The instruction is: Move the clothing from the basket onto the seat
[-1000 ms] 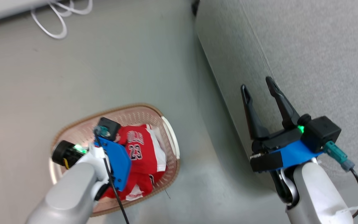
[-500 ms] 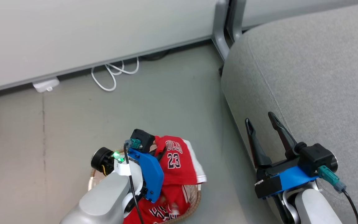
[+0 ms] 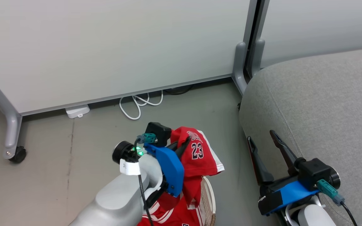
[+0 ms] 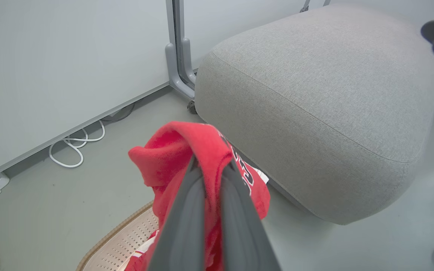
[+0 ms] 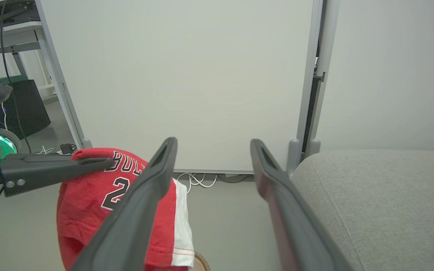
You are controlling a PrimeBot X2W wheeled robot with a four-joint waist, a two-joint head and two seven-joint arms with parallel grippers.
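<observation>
Clothing, a red basketball garment [image 3: 200,153] of thin fabric with white stripe trim and a black-and-white "23", is hanging from the left gripper [image 3: 184,142]. The gripper's two long dark fingers are pinching tight on a bunched fold near the top, and the cloth is draping down either side of them. The garment is dangling over the cream-white perforated plastic laundry basket [image 3: 211,204] with its brown woven-look rim. The basket is sitting on the grey floor [image 3: 58,157] at the six o'clock edge of the head view. The hem is trailing toward the rim, and whether it is touching cannot be told. More red fabric with white stripes [image 3: 168,215] is lying inside the basket.

At three o'clock from the garment, the large light-grey upholstered seat [image 3: 325,103] with rounded edges and a stitched seam is standing apart from it, with a strip of floor between them. The right gripper [image 3: 261,135] is hovering beside the seat's near edge at about four o'clock in the head view. Its fingers are spread wide, gripping nothing, and pointing toward twelve o'clock.

At twelve o'clock, a white partition panel [image 3: 105,47] is standing on grey legs. A coil of white cable [image 3: 140,105] is lying on the floor at its foot. A black caster wheel [image 3: 18,154] is resting at nine o'clock.
</observation>
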